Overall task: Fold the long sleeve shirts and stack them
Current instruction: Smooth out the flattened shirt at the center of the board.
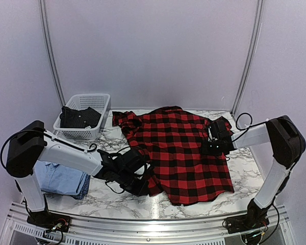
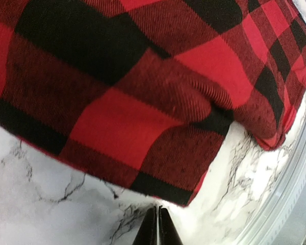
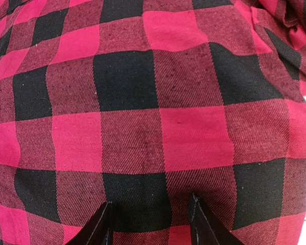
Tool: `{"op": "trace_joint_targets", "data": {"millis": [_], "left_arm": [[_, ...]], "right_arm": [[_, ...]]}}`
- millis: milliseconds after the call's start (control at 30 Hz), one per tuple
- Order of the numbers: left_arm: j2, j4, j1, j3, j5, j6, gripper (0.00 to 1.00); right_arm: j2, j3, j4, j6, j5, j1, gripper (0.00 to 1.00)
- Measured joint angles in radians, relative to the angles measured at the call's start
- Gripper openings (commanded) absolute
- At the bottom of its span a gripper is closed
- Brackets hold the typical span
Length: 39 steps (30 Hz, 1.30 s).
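Marble table [image 1: 112, 201], pale walls [image 1: 153, 51]. Red-and-black flannel shirt [image 1: 183, 153] lies spread mid-table. Left gripper [image 2: 157, 227] jaws pressed together beside its hem; right gripper [image 3: 150, 219] jaws spread over the cloth. Light blue shirt [image 1: 61, 178] lies far left.

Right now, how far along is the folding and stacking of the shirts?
Looks done: the light blue shirt lies folded at the near left. In hand: the flannel shirt is spread out, not yet folded; the left gripper is shut beside its hem, holding nothing; the right gripper is open over the cloth. Left: folding the flannel and stacking it on the blue one.
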Motion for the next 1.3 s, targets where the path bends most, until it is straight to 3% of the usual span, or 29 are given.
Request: {"op": "trace_joint_targets", "data": {"millis": [367, 833, 1100, 1300], "left_arm": [[-0.143, -0.040, -0.002, -0.151, -0.019, -0.029, 0.07], [0.048, -0.062, -0.002, 0.137, -0.053, 0.009, 0.06], [0.114, -0.041, -0.003, 0.163, -0.044, 0.027, 0.06], [0.066, -0.001, -0.006, 0.083, -0.044, 0.027, 0.06]], "right_arm": [[-0.037, -0.044, 0.008, 0.000, -0.001, -0.015, 0.49], [-0.092, -0.052, -0.101, 0.000, 0.014, 0.023, 0.49], [-0.096, -0.046, -0.111, 0.005, 0.018, 0.038, 0.50], [-0.096, -0.050, -0.106, 0.011, 0.018, 0.035, 0.50]]}}
